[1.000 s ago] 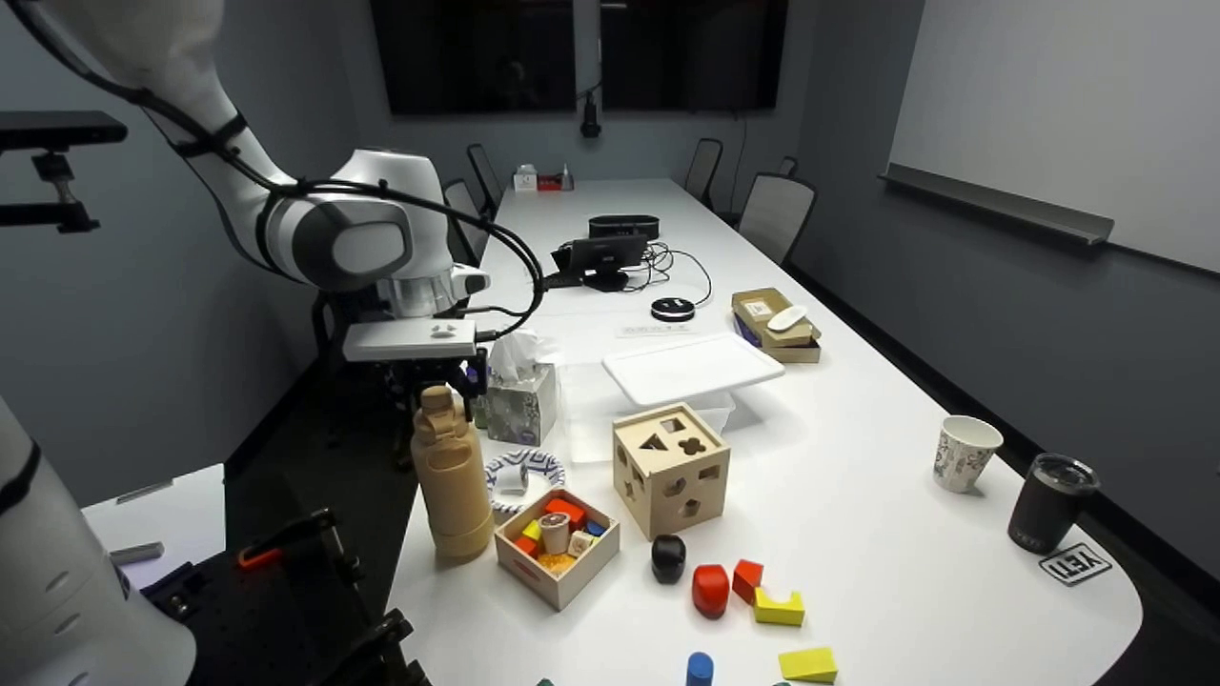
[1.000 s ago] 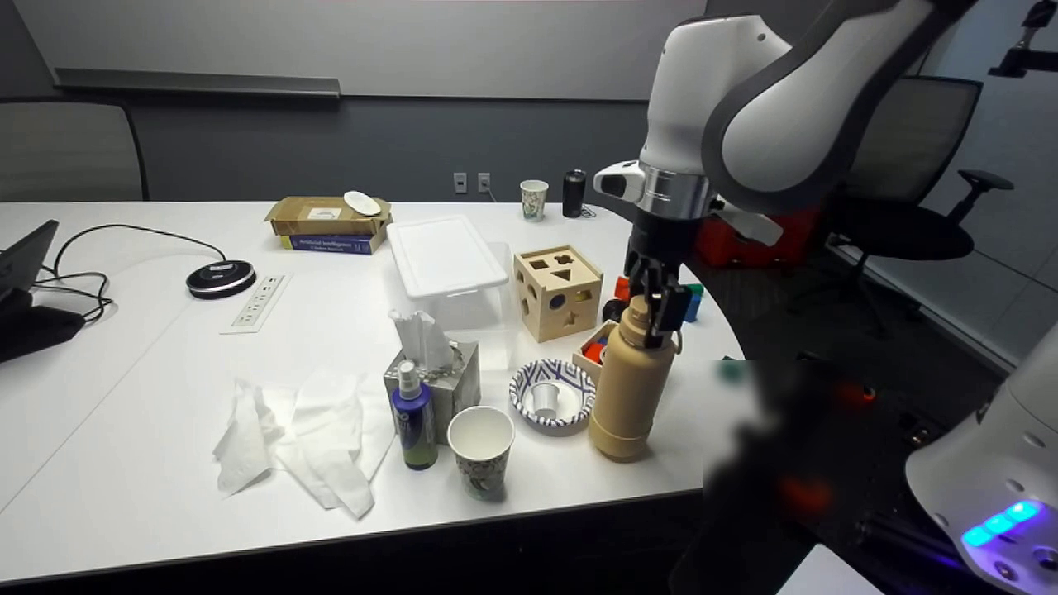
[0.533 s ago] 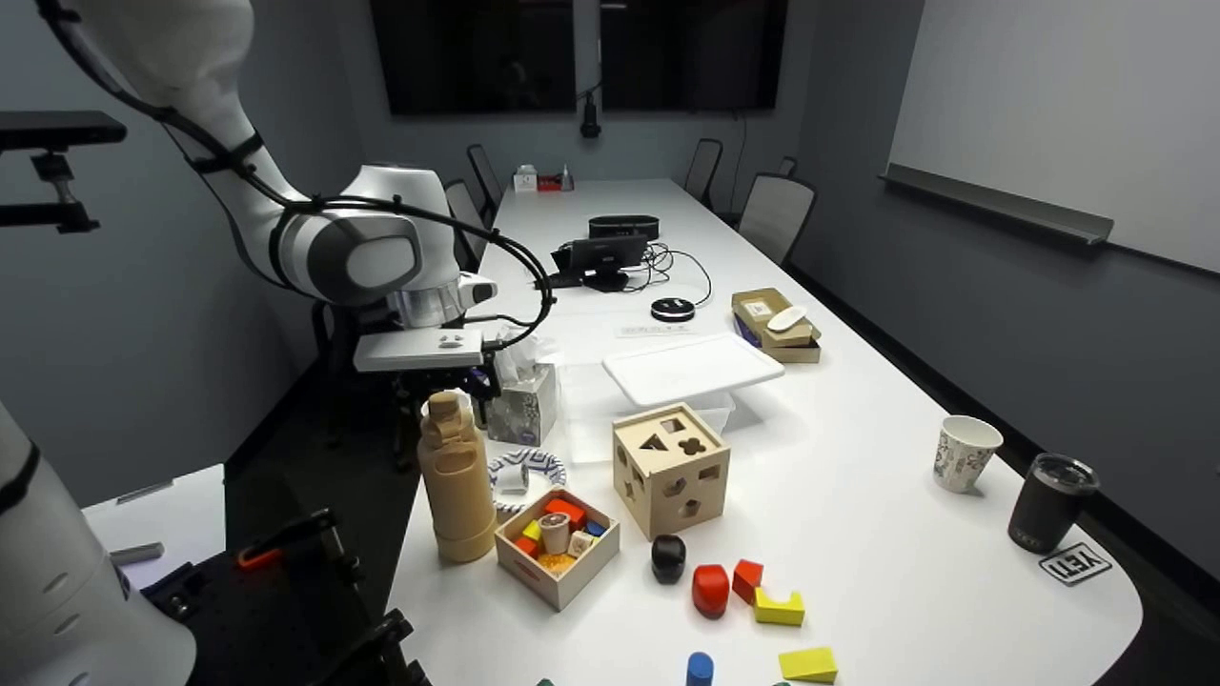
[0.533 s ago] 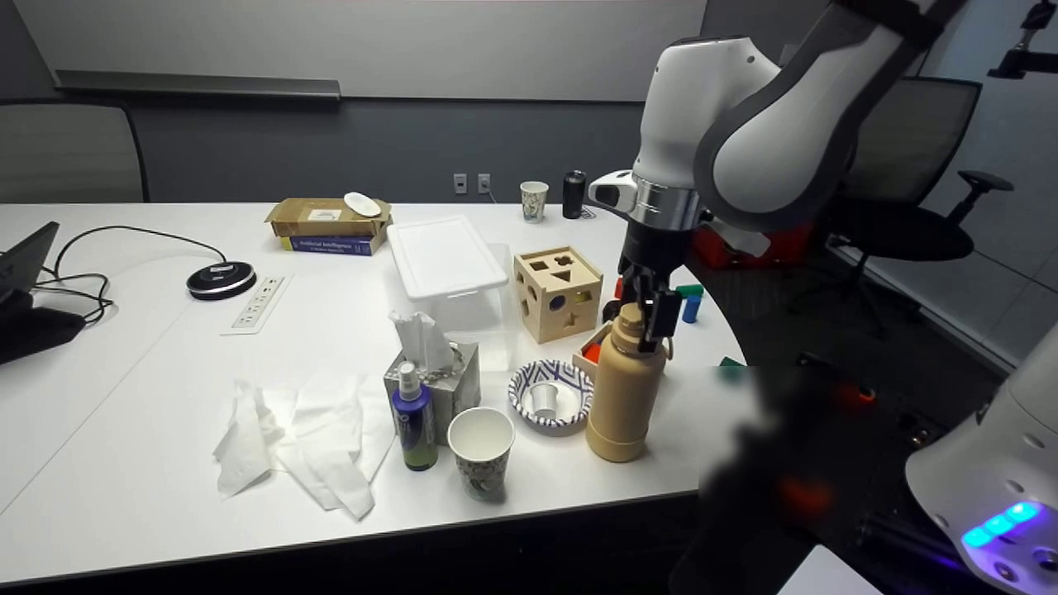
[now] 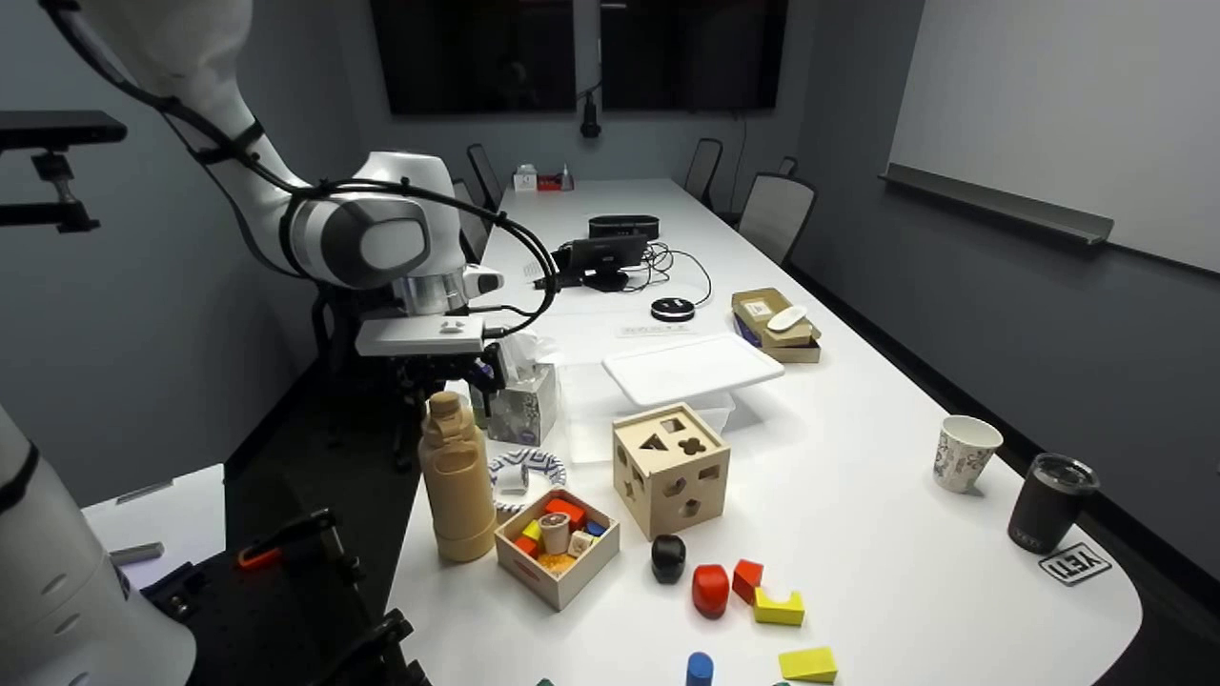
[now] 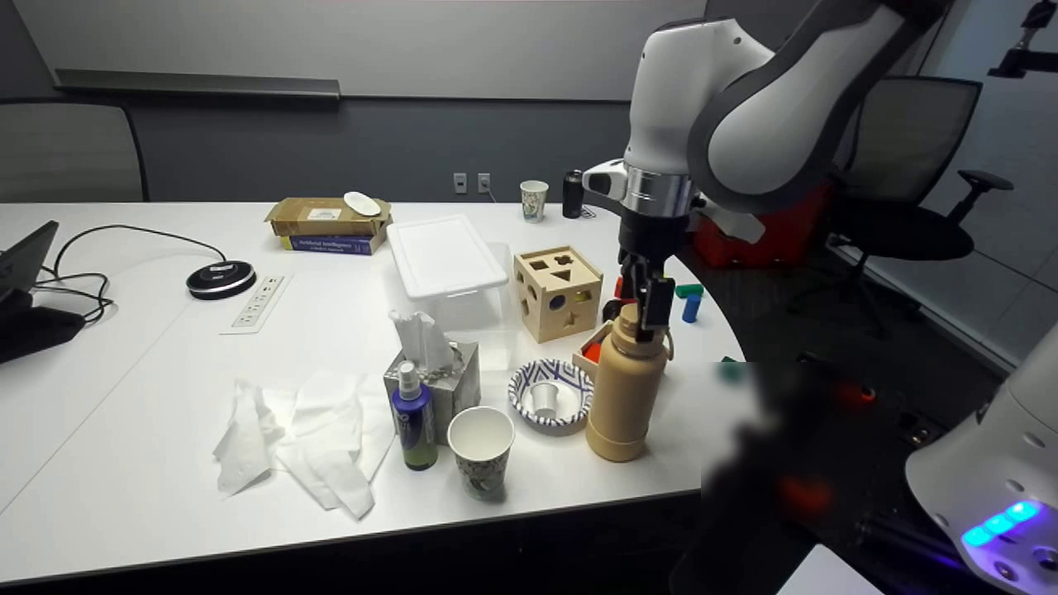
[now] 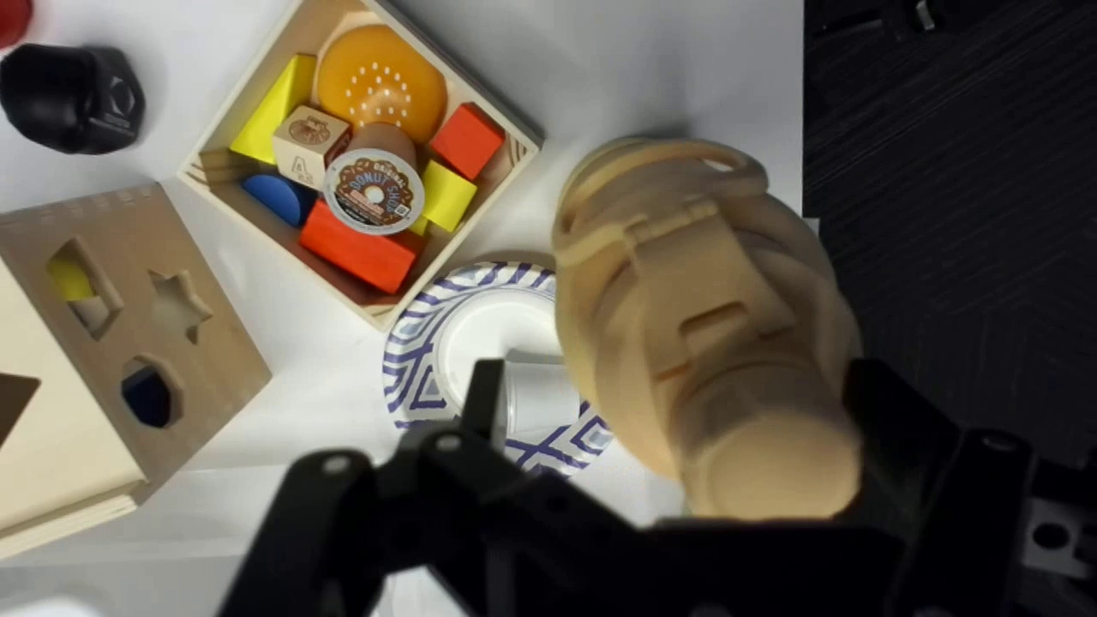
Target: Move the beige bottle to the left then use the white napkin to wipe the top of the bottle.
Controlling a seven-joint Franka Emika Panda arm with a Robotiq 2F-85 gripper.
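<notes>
- Exterior view, at the left: the white napkin [image 6: 318, 438] lies in folds on the table [image 6: 124, 413], not moved. If it is one sheet or several, I cannot tell.
- To the right of it, near the table edge, stands the beige bottle [image 6: 624, 405]. Compared with one second ago it has shifted slightly; in the last half second it stays in place.
- Around the top of this bottle, the gripper [image 7: 686, 377] has moved a little sideways. Wrist view shows the fingers [image 7: 486, 390] wide apart, one at each side of the cap [image 7: 776, 467]; it seems they hold nothing. Whether one of them touches, I cannot tell.
- For the task, I judge that the bottle is released and its moving finished; the wiping is not yet begun, so the napkin should be next.
- Counted from left to right: one spray bottle [image 6: 415, 426], one tissue box [image 6: 459, 380], two paper cups [image 6: 481, 454] (one near, one far), one bowl [image 6: 521, 388] with one small white cup [image 6: 544, 400] inside, one shape-sorter cube [image 6: 559, 293], one beige bottle.
</notes>
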